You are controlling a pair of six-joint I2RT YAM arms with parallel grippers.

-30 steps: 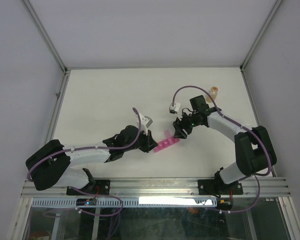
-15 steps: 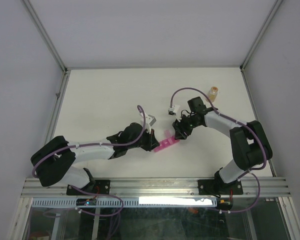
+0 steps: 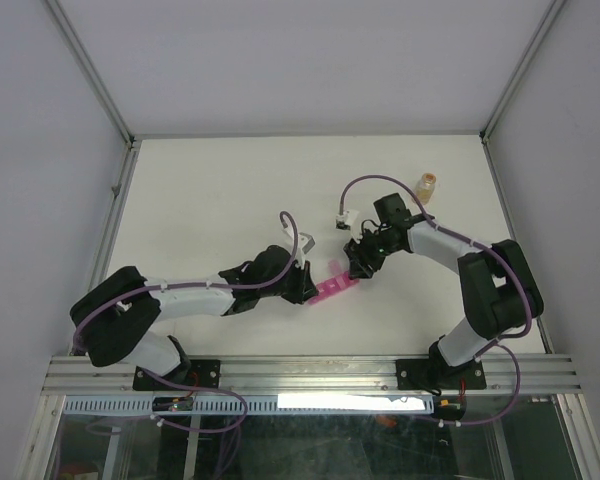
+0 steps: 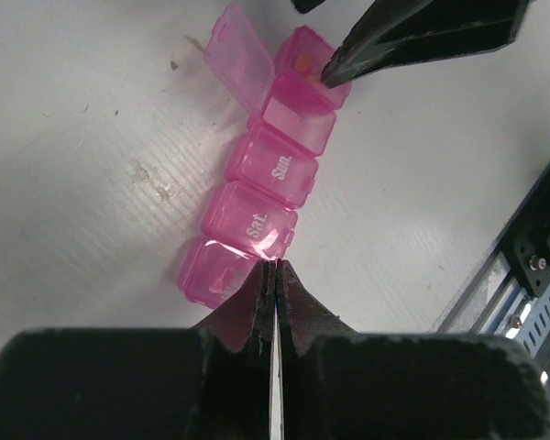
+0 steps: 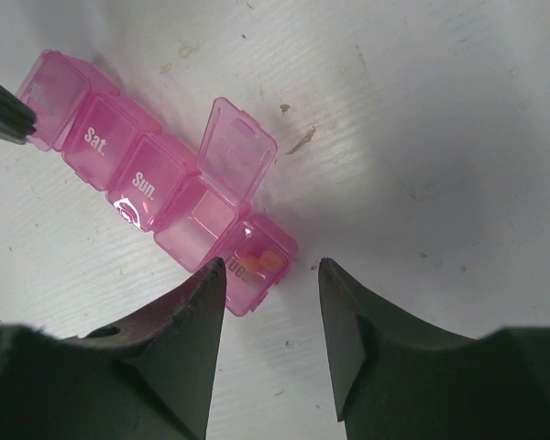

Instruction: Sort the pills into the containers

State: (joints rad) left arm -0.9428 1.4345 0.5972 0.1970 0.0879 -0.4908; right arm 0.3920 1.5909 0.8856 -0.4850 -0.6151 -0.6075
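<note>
The amber bottle (image 3: 427,184) stands well apart from your work, toward the upper right of the table (image 3: 230,190) in the top view, behind the right arm. Its purple cable (image 3: 365,183) loops between it and the strip. The containers (image 3: 335,285) lie slanted just below the centre of that view, hemmed in at both ends. The left gripper (image 3: 305,285) sits at the lower-left end and the right gripper (image 3: 360,262) at the upper-right end. In the left wrist view the left gripper (image 4: 275,266) has its jaws pressed together with only a hairline between them. Its tips are at the edge of the nearest compartment of the containers (image 4: 261,197), beside the one marked "Sat." In the right wrist view the right gripper (image 5: 270,266) has its jaws apart, clamped on nothing. One finger overlaps the end compartment of the containers (image 5: 147,183), and the other hangs over bare table to its right. That end compartment holds orange pills (image 5: 261,261). Next to it one lid (image 5: 236,147) stands flipped open toward the top of the frame, in the way of any approach from that side. Compared with a second ago, the left arm has stretched further toward the strip and its shoulder sits further right. The right arm's elbow has drawn in leftward, and the strip has barely shifted. Open tabletop stretches above and to the left of the strip. The metal rail (image 3: 310,372) bounds the bottom edge close below it.
</note>
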